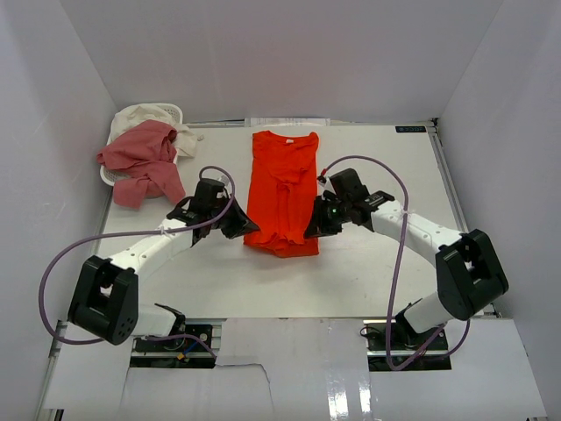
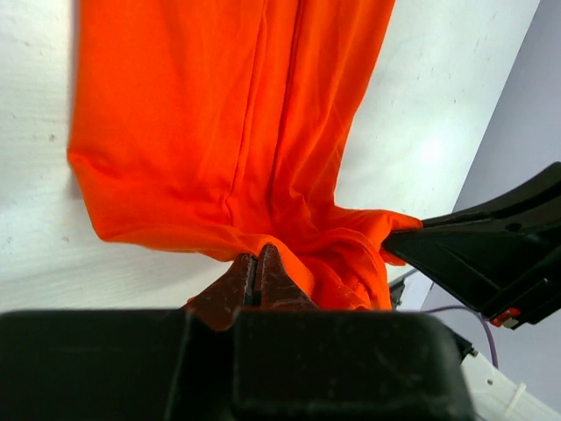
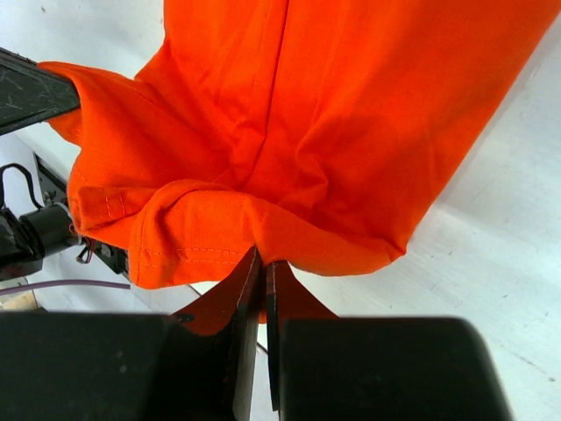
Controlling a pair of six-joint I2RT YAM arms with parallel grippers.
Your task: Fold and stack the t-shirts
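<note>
No writing can be read: a small dark sticker (image 1: 409,129) at the table's (image 1: 377,272) upper-right edge is too small to make out. The orange-red t-shirt (image 1: 282,189) lies mid-frame, collar upward. The left gripper (image 1: 248,230) and right gripper (image 1: 308,230) each pinch its lower hem, lifting it. At upper left, the pink t-shirt (image 1: 140,158) drapes over the basket (image 1: 173,110), partly hiding the cream t-shirt (image 1: 140,116).
</note>
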